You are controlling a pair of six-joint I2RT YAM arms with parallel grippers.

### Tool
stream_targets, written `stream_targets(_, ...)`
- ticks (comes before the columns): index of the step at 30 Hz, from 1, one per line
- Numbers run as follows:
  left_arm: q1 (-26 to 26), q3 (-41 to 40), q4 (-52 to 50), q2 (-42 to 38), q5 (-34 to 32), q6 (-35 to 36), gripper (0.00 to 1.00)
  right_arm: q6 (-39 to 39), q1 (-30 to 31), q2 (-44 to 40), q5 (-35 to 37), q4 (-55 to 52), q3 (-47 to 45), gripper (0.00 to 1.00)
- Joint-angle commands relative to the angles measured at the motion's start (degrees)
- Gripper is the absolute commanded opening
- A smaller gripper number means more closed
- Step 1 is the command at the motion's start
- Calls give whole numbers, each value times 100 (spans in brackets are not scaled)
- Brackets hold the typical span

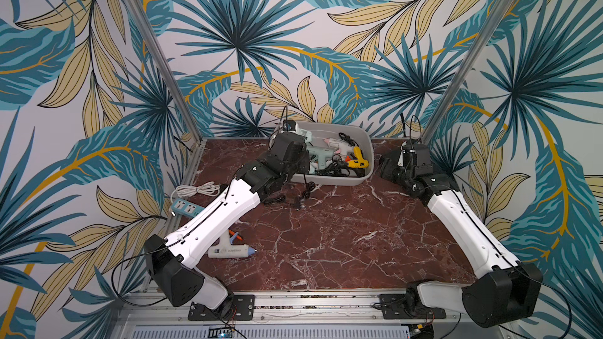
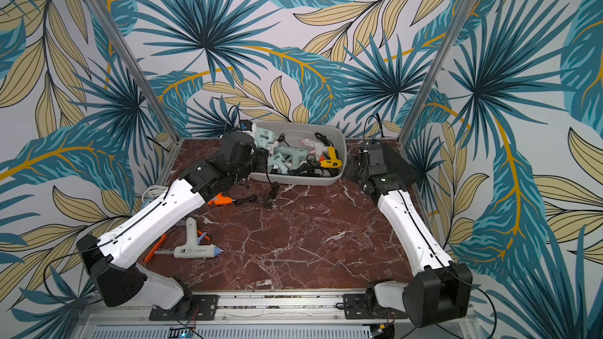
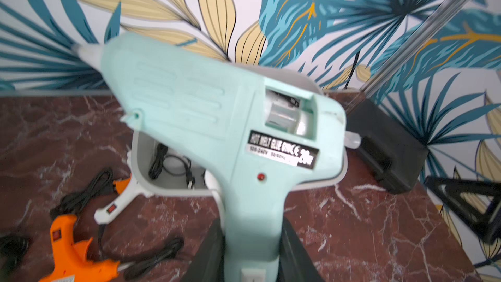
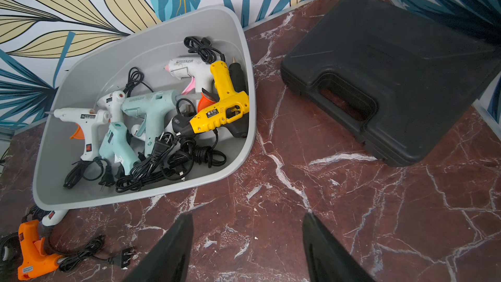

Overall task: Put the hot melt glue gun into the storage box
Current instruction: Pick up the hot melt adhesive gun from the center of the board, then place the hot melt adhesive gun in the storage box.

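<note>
A mint-green hot melt glue gun (image 3: pixel 217 109) is clamped by its handle in my left gripper (image 3: pixel 253 227), which is shut on it. The gun hangs nozzle-out over the left end of the storage box (image 3: pixel 141 158); in a top view the gun (image 2: pixel 262 135) shows just past my left wrist. The light grey storage box (image 1: pixel 368 148) (image 4: pixel 244 50) sits at the back of the table and holds several glue guns and coiled black cords. My right gripper (image 4: pixel 247 217) stands open and empty over the marble, to the right of the box.
An orange glue gun (image 4: pixel 32 250) (image 2: pixel 222 198) and a white gun's handle (image 4: pixel 53 217) lie by the box's near-left corner with black cords. A large white glue gun (image 1: pixel 228 249) and an orange-handled tool (image 2: pixel 155 247) lie front left. A black case (image 4: pixel 379 71) sits back right. A power strip (image 1: pixel 184 208) lies at the left edge.
</note>
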Motion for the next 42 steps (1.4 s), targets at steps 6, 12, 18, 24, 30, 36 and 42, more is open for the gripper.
stream_targets(6, 528, 1622, 506, 906, -248, 948, 0, 126, 43, -84, -146, 193, -267, 68)
stream_targets(12, 895, 2648, 333, 1739, -770, 1418, 0, 159, 44, -122, -192, 194, -336, 68)
stream_targets(18, 1316, 3118, 98, 2481, -654, 1281, 0, 181, 60, -143, -241, 188, -352, 68)
stream_targets(24, 1374, 3794, -142, 3448, -386, 1156, 0, 222, 69, -181, -278, 150, -352, 68)
stream_targets(30, 1347, 4722, -509, 4499, 241, 791, 0, 241, 89, -272, -299, 99, -369, 68)
stream_targets(36, 1339, 4938, -67, 5189, 678, 597, 0, 250, 96, -291, -339, 61, -369, 68)
stream_targets(42, 1330, 5054, 246, 5619, 1050, 399, 0, 284, 119, -274, -375, 27, -369, 68)
